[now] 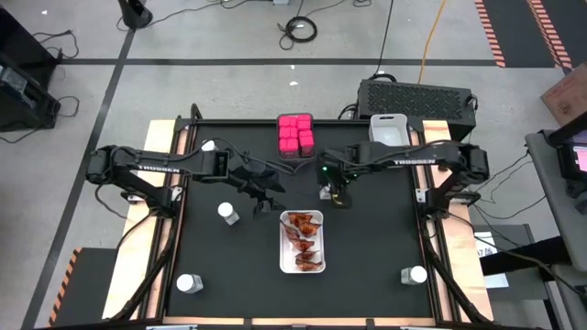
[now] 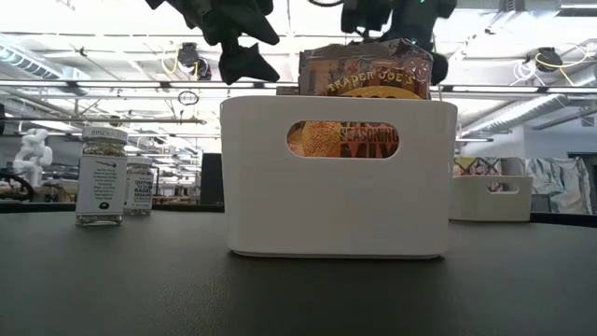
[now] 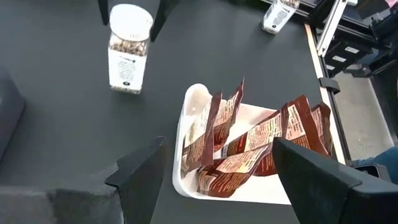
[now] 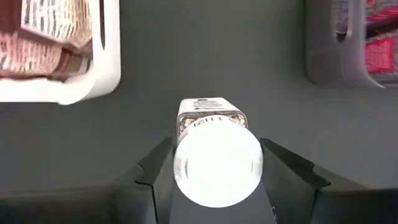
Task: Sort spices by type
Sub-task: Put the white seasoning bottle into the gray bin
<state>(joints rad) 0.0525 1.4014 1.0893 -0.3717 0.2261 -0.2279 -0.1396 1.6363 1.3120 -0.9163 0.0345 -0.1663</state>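
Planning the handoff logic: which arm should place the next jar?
Right. The right gripper already has its fingers around a white-capped jar near the table's middle. The left gripper hangs open and empty above the packet tray.

White tray [image 1: 285, 261] on black table [image 1: 367, 247], white bin [image 1: 389, 128] behind.

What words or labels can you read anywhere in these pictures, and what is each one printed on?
"TRADER JOE'S": crinkly red-orange packet standing in the white bin.
"SEASONING": same packet, seen through the bin's handle slot.
"TROSSEN": both dark arms, left and right.
Clear white-capped jar labels: too small to read.
Pink cube boxes: print unreadable.
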